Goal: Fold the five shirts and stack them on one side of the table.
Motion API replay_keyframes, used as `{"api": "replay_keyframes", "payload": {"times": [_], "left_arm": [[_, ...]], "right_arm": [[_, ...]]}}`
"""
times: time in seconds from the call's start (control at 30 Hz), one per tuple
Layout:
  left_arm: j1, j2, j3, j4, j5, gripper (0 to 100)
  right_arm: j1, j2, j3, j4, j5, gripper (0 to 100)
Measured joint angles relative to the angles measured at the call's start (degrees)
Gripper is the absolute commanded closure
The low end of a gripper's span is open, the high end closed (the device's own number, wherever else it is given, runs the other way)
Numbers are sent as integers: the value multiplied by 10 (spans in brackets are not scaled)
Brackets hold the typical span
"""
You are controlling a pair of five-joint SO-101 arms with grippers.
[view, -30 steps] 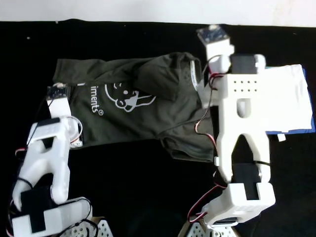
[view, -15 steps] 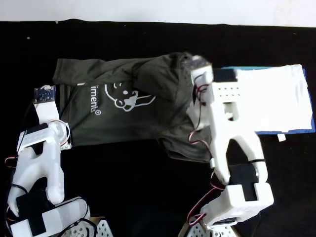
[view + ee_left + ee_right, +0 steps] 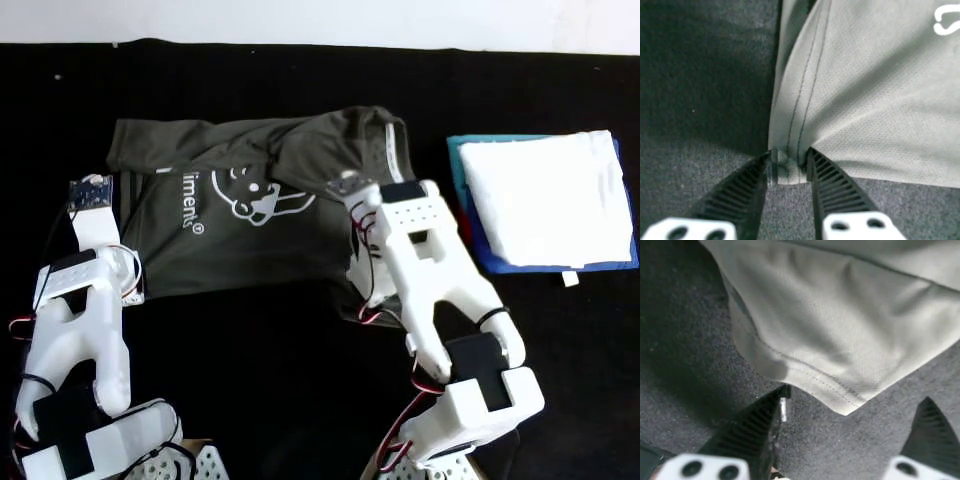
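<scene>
Shirt [image 3: 865, 100] hem between left tool's part-open fingers; right tool [image 3: 855, 397] wide, seemingly empty.

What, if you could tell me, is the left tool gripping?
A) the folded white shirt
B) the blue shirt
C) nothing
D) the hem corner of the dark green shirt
C: the left wrist view shows the left tool only part open around the stitched hem corner of the dark green shirt.

The hand [image 3: 855, 399] is hanging wide open over a shirt [image 3: 840, 330] corner lying on the dark surface [image 3: 685, 340].
</scene>
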Motion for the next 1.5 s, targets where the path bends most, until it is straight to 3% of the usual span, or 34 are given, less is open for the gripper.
{"api": "replay_keyframes", "payload": {"times": [0.27, 0.37, 0.5, 0.83, 0.97, 1.17, 1.5], "left_arm": [[0, 0, 0, 2, 0, 892], [0, 0, 0, 2, 0, 892], [0, -3, 5, 2, 0, 892], [0, -11, 4, 7, 0, 892], [-1, -10, -55, 84, 24, 889], [-4, -8, -182, 225, 88, 773], [-4, 127, -210, 219, 82, 779]], "right_arm": [[29, 18, 71, -103, 0, 649], [28, 60, 69, -113, 0, 765], [32, 83, 50, -113, 0, 998], [64, -12, 34, -102, 0, 992], [72, -67, 34, -81, 0, 992], [73, -75, 34, -71, 0, 992], [73, -75, 34, -71, 0, 992]]}}
